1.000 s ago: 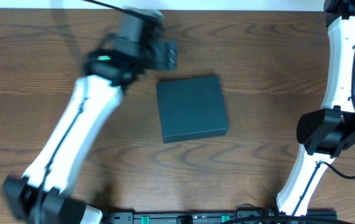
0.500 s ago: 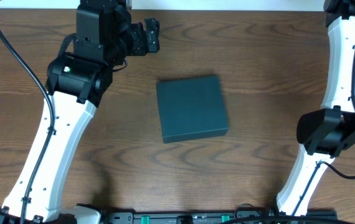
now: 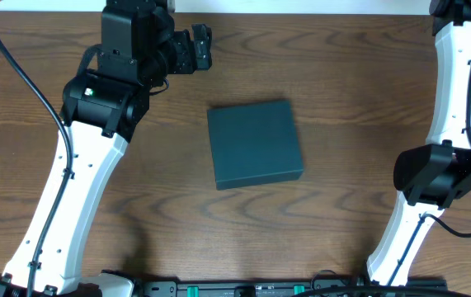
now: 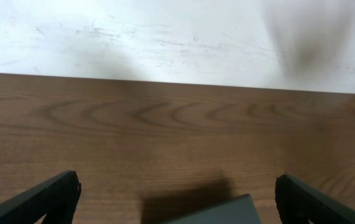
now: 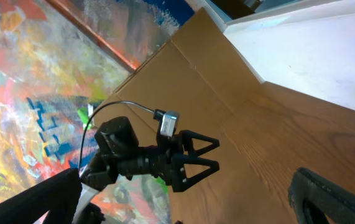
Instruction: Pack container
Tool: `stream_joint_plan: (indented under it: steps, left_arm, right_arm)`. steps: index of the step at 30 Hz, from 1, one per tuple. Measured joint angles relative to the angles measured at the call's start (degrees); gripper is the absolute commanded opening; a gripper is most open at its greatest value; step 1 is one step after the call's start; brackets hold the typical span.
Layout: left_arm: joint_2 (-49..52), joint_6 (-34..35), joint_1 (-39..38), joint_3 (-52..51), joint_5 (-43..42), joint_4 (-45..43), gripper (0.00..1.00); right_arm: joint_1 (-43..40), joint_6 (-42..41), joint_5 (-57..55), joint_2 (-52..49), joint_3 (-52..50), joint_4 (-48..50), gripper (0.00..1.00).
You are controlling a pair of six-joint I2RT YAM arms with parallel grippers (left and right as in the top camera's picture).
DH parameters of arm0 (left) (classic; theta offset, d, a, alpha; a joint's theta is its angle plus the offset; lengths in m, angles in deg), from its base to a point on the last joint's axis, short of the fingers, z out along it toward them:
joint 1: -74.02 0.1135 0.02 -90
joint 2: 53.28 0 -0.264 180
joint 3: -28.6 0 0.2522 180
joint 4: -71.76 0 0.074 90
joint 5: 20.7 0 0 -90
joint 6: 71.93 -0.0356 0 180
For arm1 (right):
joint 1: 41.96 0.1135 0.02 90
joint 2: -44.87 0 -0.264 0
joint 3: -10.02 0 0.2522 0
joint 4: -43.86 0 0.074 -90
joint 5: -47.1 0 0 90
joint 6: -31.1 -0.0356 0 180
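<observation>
The container (image 3: 254, 144) is a dark teal-green box lying shut on the wooden table (image 3: 342, 91), near the middle. My left gripper (image 3: 205, 48) is open and empty, hovering near the table's back edge, behind and to the left of the box. In the left wrist view the gripper (image 4: 177, 186) has its fingers (image 4: 53, 198) wide apart, with a corner of the container (image 4: 227, 214) just below between them. My right gripper (image 5: 188, 186) is open and empty. It is out of the overhead view, past the back right corner.
The right arm (image 3: 454, 99) runs along the table's right edge. A white wall (image 4: 165, 31) stands behind the table's back edge. A colourful painted surface (image 5: 34, 74) and a cardboard panel (image 5: 189, 68) show in the right wrist view.
One second ago the left arm was blurred, its gripper closer to the box's back left corner. It has swung back and left and has been still for the last half second.
</observation>
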Motion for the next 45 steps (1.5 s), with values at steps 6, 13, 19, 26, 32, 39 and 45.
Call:
stream_joint_plan:
  steps: [6, 13, 19, 26, 32, 39, 45]
  left_arm:
    - [0.0, 0.0, 0.0, 0.0, 0.0, 0.0, 0.99]
    - [0.0, 0.0, 0.0, 0.0, 0.0, 0.0, 0.99]
    - [0.0, 0.0, 0.0, 0.0, 0.0, 0.0, 0.99]
    - [0.0, 0.0, 0.0, 0.0, 0.0, 0.0, 0.99]
    - [0.0, 0.0, 0.0, 0.0, -0.1, 0.0, 0.99]
    - [0.0, 0.0, 0.0, 0.0, -0.2, 0.0, 0.99]
    - [0.0, 0.0, 0.0, 0.0, -0.2, 0.0, 0.99]
  right_arm:
    - [0.0, 0.0, 0.0, 0.0, 0.0, 0.0, 0.99]
    - [0.0, 0.0, 0.0, 0.0, 0.0, 0.0, 0.99]
    - [0.1, 0.7, -0.4, 0.0, 0.0, -1.1, 0.99]
    - [1.0, 6.9, -12.1, 0.9, -0.1, -21.5, 0.99]
    - [3.3, 13.7, -26.3, 5.5, -0.3, -52.7, 0.99]
    - [6.3, 34.9, -42.1, 15.0, -0.4, -75.4, 0.99]
    - [8.5, 66.9, -51.2, 24.4, -0.2, -86.9, 0.99]
